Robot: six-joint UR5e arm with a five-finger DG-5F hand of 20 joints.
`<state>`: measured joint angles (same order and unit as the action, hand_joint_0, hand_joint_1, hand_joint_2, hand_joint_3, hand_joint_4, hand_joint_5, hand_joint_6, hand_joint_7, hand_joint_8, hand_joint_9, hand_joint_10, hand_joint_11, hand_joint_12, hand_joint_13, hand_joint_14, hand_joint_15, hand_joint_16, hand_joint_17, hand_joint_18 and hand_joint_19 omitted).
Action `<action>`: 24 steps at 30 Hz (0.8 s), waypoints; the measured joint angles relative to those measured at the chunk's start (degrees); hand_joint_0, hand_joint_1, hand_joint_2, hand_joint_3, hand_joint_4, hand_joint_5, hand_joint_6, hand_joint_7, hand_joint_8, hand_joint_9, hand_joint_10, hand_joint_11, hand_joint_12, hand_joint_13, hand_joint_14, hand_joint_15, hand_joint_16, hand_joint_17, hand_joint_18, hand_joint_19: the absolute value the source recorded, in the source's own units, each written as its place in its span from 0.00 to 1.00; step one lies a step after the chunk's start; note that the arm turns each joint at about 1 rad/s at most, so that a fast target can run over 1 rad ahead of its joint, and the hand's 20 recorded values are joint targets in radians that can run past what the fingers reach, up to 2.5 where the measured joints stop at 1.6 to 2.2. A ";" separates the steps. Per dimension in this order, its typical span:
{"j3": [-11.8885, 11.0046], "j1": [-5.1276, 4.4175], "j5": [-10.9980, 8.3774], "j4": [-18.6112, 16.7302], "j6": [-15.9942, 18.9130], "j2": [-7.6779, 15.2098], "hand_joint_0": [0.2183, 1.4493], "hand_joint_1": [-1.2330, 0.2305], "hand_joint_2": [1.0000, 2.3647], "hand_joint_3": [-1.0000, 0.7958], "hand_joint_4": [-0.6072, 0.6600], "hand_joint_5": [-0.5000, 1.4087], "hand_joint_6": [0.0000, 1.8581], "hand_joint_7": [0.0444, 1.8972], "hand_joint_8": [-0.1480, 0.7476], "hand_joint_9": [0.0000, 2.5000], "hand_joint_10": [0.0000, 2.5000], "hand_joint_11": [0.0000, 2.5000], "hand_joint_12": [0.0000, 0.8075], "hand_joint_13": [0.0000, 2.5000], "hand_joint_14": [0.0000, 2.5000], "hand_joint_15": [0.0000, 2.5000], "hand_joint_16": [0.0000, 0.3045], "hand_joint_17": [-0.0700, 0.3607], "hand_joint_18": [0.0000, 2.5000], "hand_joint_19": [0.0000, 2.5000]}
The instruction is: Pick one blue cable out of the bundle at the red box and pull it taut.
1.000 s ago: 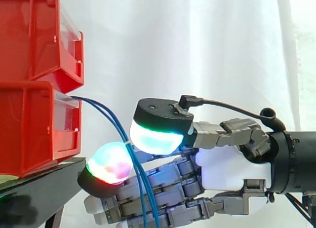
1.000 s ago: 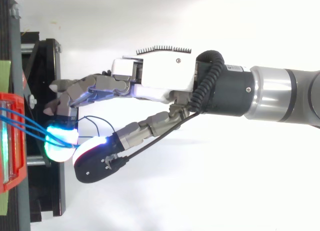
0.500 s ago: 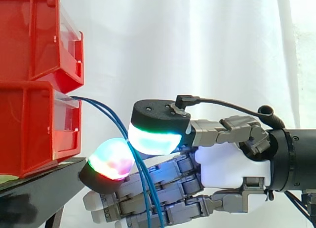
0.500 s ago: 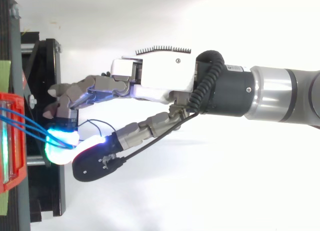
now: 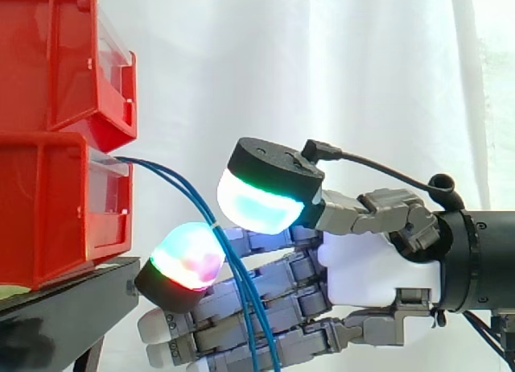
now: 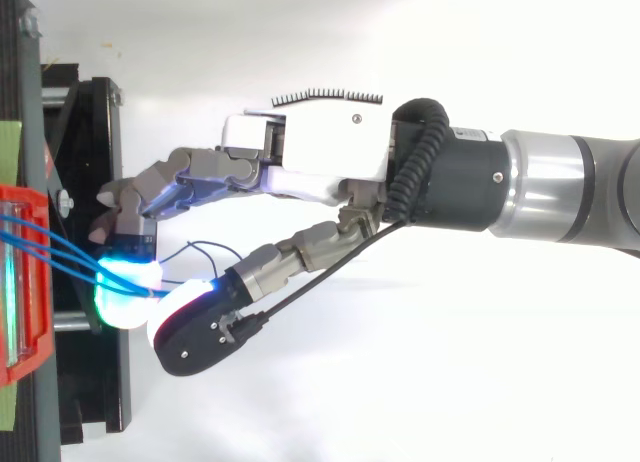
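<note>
Several thin blue cables (image 5: 173,183) are leaving the front lip of the lower red plastic bin (image 5: 56,211). In the side view they are bowing down towards five o'clock, their long axis crossing the grey-and-white robot hand (image 5: 378,275). I am holding that hand at the bin's four o'clock, level, with its fingers pointing at nine o'clock.

The strands are passing through the narrow gap between the cyan-green thumb pad (image 5: 257,203), at their two o'clock, and the red-green fingertip pad (image 5: 187,258), at their eight o'clock. The fingertip pad is sitting right against the strands; whether there is any pinch on them, and how firm it is, I cannot tell. The remaining fingers are lying nearly straight and close together beneath, with the loose ends hanging in front of them.

From above, the cables (image 6: 50,250) are running from the bin at nine o'clock towards the pads at three o'clock.

Tautening, I am judging, is calling for a draw towards three o'clock, away from the bin. Carrying more than one strand along is the risk.

The black stand (image 5: 72,299) is carrying the bins.
</note>
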<state>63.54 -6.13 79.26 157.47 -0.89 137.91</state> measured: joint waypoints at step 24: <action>-1.45 0.28 0.10 2.55 0.01 -0.04 0.36 0.30 0.00 0.28 0.58 0.15 0.51 0.46 0.50 0.21 0.00 0.14 0.45 0.13 0.00 0.06 0.18 0.44 0.12 0.01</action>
<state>62.09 -5.85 79.36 160.02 -0.88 137.87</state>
